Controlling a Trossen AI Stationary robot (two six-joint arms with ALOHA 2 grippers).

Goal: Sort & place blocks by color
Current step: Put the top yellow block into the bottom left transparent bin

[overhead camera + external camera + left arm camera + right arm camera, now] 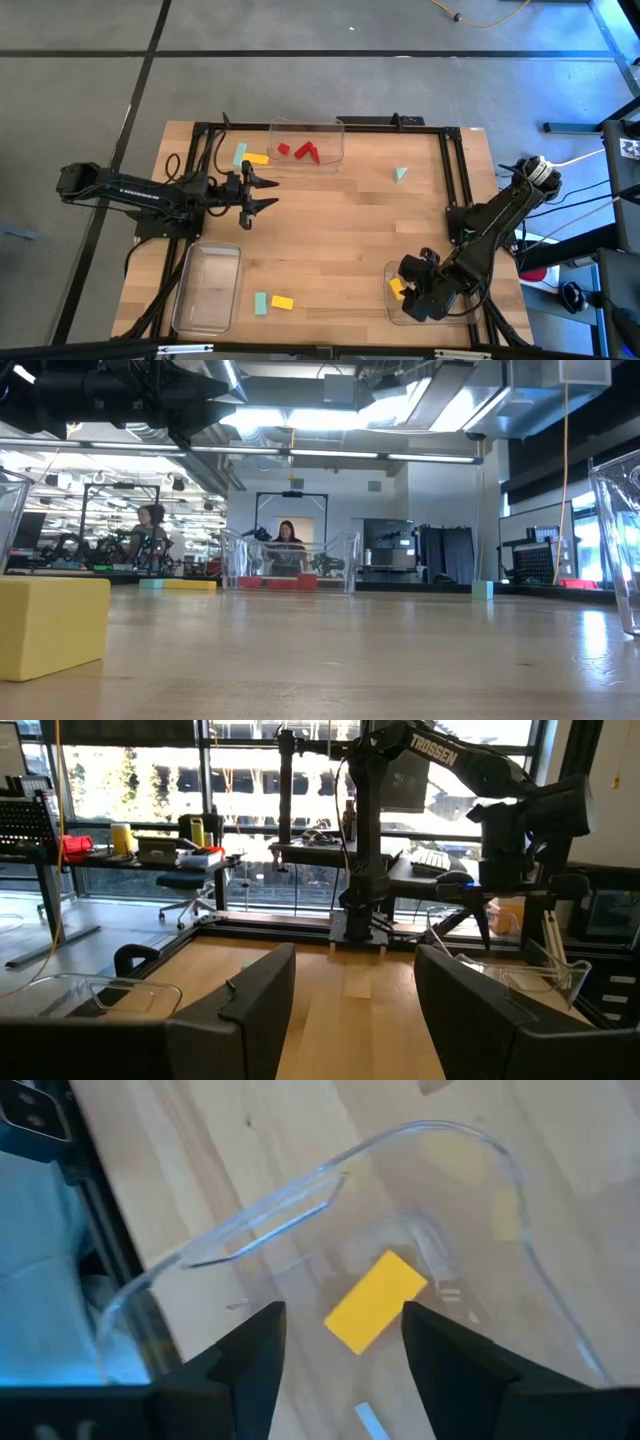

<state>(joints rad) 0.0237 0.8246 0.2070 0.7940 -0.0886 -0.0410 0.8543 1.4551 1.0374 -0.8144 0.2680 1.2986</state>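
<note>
My right gripper (335,1342) hangs over the tray (392,300) at the table's five o'clock, jaws apart, the yellow block (375,1302) lying loose inside. I hold still, clear of the rim. Left gripper (262,193) waits open at nine.

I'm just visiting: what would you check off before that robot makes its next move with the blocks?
1. Right gripper open over the right tray, yellow block lying loose below its fingers: ok.
2. Whether that block rests flat on the tray floor: cannot tell.
3. Red blocks together in the far tray: ok.
4. Blocks outside trays: a teal and a yellow one by the far tray, another such pair near the front edge, one teal block alone: not ok.
5. Left gripper open, holding nothing, above the table: ok.
6. Left tray free of blocks: ok.
</note>
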